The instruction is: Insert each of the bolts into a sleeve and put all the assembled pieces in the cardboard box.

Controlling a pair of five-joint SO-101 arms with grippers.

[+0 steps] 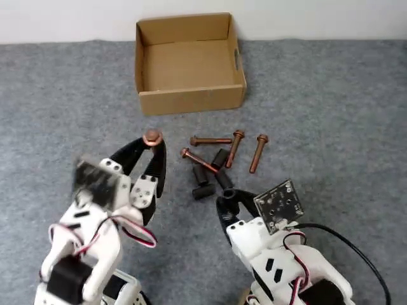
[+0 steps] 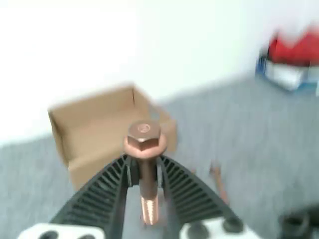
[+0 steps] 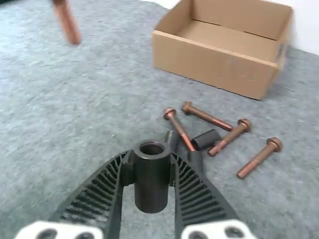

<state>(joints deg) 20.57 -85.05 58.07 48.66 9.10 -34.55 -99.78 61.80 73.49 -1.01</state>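
Bolt first: my left gripper is clamped on its shank just under the hex head. It holds the bolt upright, head up, with the threaded end hanging free below the fingers. My right gripper is clenched around a black sleeve, also upright, its open bore facing up. In the high view the bolt sits to the left of the sleeve and a little farther away, the two well apart with grey mat between them. Both long axes look close to vertical, so I judge the coming move to be a sideways carry: bring the bolt rightward and nearer until its threaded tip stands over the bore, then lower it. The left arm has the part that must travel; the right need only hold firm. Just beyond the right gripper, four loose bolts and several loose sleeves lie in a heap, some touching. Farther off, the cardboard box stands open-topped.
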